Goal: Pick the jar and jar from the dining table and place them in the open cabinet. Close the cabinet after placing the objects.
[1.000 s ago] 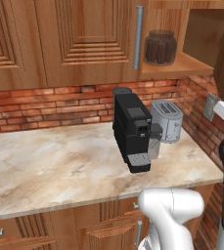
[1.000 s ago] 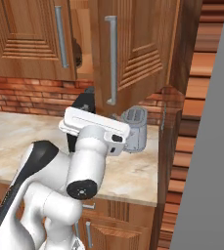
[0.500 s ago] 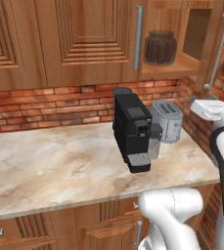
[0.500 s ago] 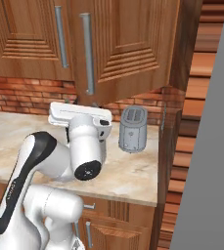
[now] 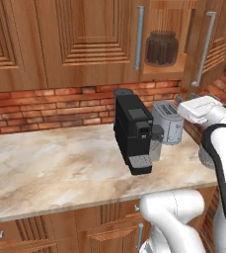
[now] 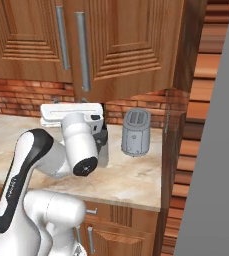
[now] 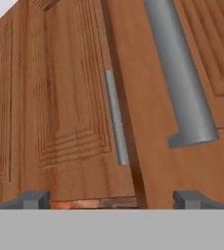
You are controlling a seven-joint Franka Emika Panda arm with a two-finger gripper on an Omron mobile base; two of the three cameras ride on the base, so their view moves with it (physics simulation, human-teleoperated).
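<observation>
One jar (image 5: 161, 48), clear glass with dark brown contents, stands on the shelf inside the wooden wall cabinet (image 5: 164, 69). The cabinet's right door (image 5: 209, 34) hangs partly swung in, its silver bar handle (image 5: 205, 49) facing out. My gripper (image 7: 112, 199) is open and empty, fingertips wide apart, pointing up at this door's face just below its handle (image 7: 182, 83). In the left base view my white hand (image 5: 201, 108) sits below the door's lower edge. The dining table is out of view.
A black coffee machine (image 5: 134, 131) and a silver toaster (image 5: 169, 122) stand on the marbled counter (image 5: 50, 168) under the cabinet. A brick wall runs behind them. The neighbouring cabinet doors (image 6: 26, 35) are shut. A brick side wall (image 6: 178, 125) bounds the counter on the right.
The right cabinet door has swung further toward shut, and my hand has moved along with it under its lower edge. The gripper stayed open.
</observation>
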